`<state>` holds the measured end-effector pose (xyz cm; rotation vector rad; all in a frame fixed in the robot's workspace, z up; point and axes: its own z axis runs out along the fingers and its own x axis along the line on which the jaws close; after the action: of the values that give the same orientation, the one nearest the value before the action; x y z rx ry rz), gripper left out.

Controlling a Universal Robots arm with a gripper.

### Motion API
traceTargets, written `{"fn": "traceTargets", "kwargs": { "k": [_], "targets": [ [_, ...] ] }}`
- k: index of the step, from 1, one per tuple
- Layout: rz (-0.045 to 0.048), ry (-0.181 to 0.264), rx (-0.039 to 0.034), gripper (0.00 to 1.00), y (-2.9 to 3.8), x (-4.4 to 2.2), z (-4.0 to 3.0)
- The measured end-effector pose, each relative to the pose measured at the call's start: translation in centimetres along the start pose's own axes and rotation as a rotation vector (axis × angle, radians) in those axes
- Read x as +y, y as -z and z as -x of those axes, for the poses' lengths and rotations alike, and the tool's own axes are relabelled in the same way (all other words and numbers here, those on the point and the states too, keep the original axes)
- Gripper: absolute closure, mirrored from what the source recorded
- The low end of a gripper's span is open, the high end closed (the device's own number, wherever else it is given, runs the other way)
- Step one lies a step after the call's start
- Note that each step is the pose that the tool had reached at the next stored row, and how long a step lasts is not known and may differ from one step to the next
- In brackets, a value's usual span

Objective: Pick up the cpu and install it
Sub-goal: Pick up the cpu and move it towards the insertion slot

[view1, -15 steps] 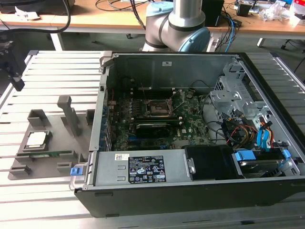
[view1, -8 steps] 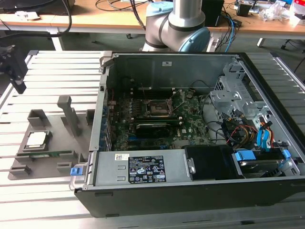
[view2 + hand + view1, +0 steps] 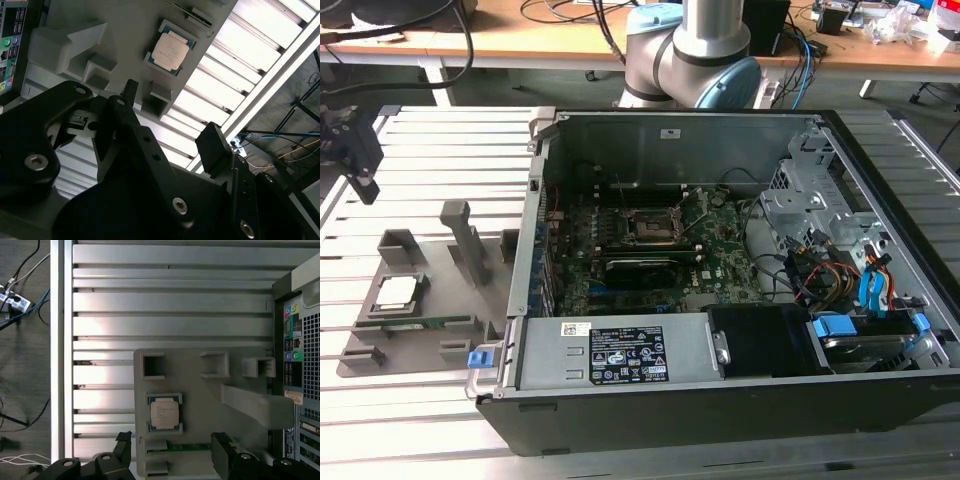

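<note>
Gripper: jaws spread, empty, clear of cpu in grey fixture; risk, misaligned approach could clip pocket corners, tilting it

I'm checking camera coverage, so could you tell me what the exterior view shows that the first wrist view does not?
Exterior view: the open case's motherboard and socket frame. First wrist view: cables on the floor. Both: the cpu resting in the gray fixture on the slatted table, and the open gripper.
</note>
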<state>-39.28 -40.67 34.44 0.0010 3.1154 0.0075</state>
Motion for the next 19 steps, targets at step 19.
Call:
{"fn": "traceTargets", "kwargs": {
  "k": [19],
  "targets": [
    [0.0000, 0.000, 0.0000, 0.26, -1.74, -0.01, -0.04]
  ]
}}
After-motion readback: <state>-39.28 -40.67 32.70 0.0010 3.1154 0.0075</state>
